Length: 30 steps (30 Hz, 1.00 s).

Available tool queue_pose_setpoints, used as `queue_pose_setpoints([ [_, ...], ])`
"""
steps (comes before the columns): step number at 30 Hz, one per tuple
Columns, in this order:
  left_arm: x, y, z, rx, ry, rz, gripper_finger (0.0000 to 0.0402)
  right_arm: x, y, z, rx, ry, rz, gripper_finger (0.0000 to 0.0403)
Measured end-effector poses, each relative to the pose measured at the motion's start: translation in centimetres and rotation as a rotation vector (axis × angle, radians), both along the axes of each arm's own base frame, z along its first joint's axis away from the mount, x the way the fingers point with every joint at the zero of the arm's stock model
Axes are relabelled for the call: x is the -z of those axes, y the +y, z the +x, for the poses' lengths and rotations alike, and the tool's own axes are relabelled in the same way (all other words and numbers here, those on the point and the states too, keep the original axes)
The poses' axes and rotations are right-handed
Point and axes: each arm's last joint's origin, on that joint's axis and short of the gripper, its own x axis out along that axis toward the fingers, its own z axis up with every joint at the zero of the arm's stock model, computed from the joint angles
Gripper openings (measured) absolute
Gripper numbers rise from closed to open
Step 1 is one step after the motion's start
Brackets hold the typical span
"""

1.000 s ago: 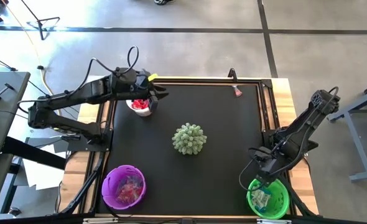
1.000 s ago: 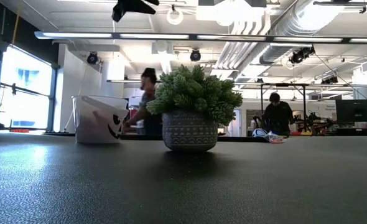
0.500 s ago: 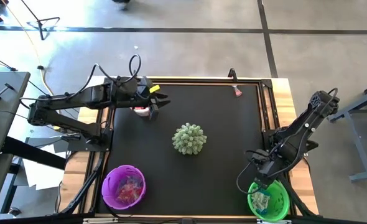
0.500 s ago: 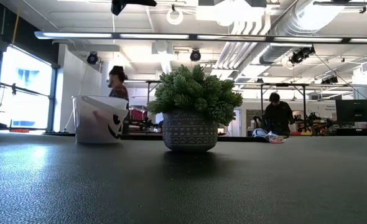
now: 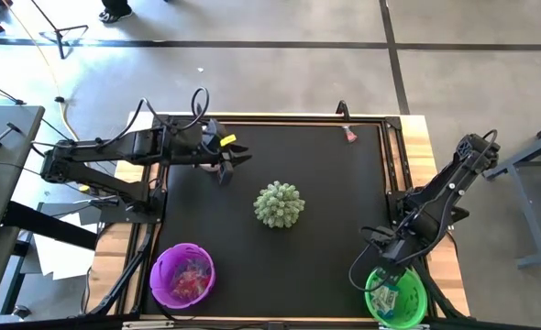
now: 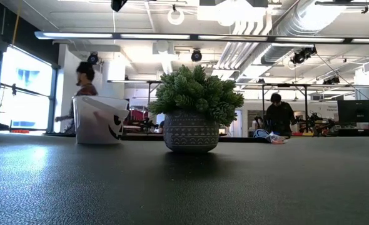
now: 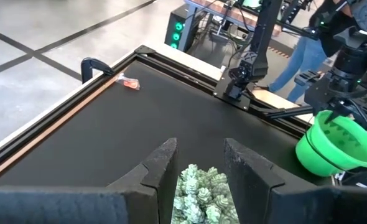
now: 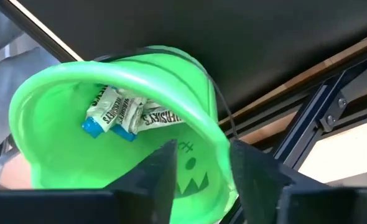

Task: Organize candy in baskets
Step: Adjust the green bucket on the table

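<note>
My left gripper (image 5: 231,163) is open, high over the table's far left part; the white basket (image 6: 100,120) stands below the arm and is hidden by it in the high view. My right gripper (image 5: 387,261) is open just over the green basket (image 5: 396,295) at the near right corner, which holds blue-and-silver candy (image 8: 124,113). The green basket's inner wall (image 8: 199,165) shows between the right fingers. The purple basket (image 5: 183,273) at the near left holds red candy. One reddish candy (image 5: 350,136) lies alone near the far right corner.
A spiky pale-green ball in a patterned pot (image 5: 279,203) stands mid-table between the arms. A clamp (image 5: 342,110) sits on the far edge. The black mat (image 5: 325,229) is framed by wooden borders. People move about in the room beyond the table.
My left arm has swung toward the near edge, and it now covers the white basket in the high view. My right gripper has shifted slightly toward the near edge, closer over the green basket. A person has walked across the room behind the table.
</note>
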Motion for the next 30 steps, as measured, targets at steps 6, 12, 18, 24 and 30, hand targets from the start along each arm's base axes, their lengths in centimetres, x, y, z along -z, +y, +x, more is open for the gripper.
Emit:
queue_pose_setpoints([
  [6,0.00,-0.22,0.01,-0.003,0.000,0.006,0.0113,0.02,0.03,0.02,0.016,0.006,-0.001,0.0082],
  [12,-0.01,-0.32,0.00,-0.010,0.000,0.005,0.0113,0.06,0.12,0.10,0.036,0.010,0.001,0.0062],
  [18,0.02,-0.32,-0.01,-0.011,0.002,0.002,0.0113,-0.04,0.39,0.34,0.041,-0.013,0.030,0.0057],
  [24,0.04,-0.65,0.00,0.003,0.004,0.002,0.0113,0.02,0.23,0.20,0.058,0.008,0.011,0.0026],
  [30,0.04,-0.79,0.00,0.009,0.005,0.003,0.0113,-0.02,0.36,0.41,0.069,-0.021,0.017,0.0003],
])
